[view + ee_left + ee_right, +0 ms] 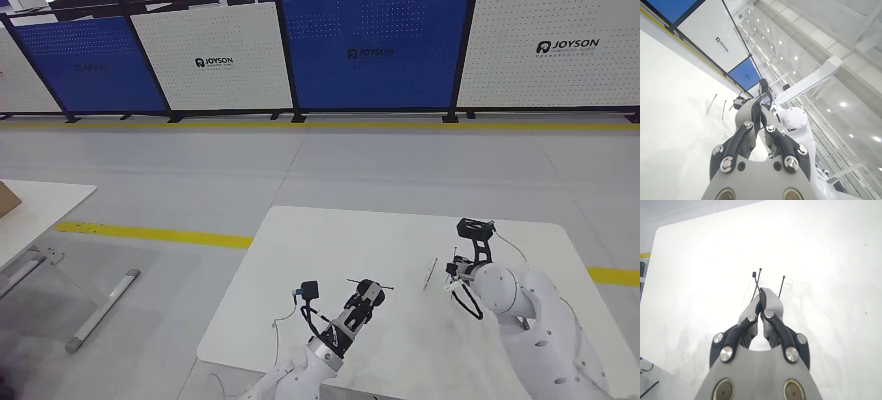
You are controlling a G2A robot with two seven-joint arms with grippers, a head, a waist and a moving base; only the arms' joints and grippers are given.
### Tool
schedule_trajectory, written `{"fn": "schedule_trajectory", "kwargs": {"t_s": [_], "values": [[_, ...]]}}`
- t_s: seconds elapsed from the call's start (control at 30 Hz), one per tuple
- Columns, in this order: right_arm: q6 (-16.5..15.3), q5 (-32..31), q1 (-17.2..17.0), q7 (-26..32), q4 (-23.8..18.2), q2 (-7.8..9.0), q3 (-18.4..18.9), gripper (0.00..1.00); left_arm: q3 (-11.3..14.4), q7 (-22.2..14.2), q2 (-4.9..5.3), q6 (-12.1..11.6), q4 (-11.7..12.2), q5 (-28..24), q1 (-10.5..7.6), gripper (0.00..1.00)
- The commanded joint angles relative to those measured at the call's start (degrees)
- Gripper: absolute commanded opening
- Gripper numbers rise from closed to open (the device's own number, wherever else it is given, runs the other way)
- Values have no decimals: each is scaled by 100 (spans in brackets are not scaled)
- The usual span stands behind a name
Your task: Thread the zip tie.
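Left gripper (pixel 761 103) pinched shut on zip tie (pixel 759 94), raised over near side of table (pixel 330 230). Right gripper (pixel 762 294) clamps second tie (pixel 754 274) above spare ties (pixel 781 286) standing upright. Risk: thin strap twisting or slipping in grip, so tip misses head. Open room between arms, edges well off.

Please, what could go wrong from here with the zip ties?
1. The right pincer is shut on a thin black plastic zip tie that crosses a second black zip tie standing upright on the white table; lifting may drag that one along.
2. The left pincer grips another black zip tie, well apart from the right one; lining a tip up with a small head may fail.
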Motion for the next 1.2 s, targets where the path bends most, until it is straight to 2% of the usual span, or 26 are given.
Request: {"fn": "schedule_trajectory", "kwargs": {"t_s": [0.0,0.03,0.1,0.13,0.23,0.27,0.4,0.47,1.17], "values": [[-195,262,-162,-324,-191,13,156,0,0,0,0,0,0,0,0,0],[-371,456,-344,-541,-426,37,329,0,0,0,0,0,0,0,0,0],[-519,566,-687,-868,-824,83,587,0,0,0,0,0,0,0,0,0],[-598,623,-948,-1102,-1153,109,745,0,0,0,0,0,0,0,0,0],[-762,684,-1527,-1608,-1798,157,1027,0,0,0,0,0,0,0,0,0],[-918,747,-1768,-1838,-2050,172,1119,0,0,0,0,0,0,0,0,0],[-1512,1036,-2321,-2302,-2442,215,1380,0,0,0,0,0,0,0,0,0],[-1687,1193,-2399,-2257,-2461,227,1434,0,0,0,0,0,0,0,0,0],[-1687,1193,-2399,-2257,-2461,227,1434,0,0,0,0,0,0,0,0,0]]}}
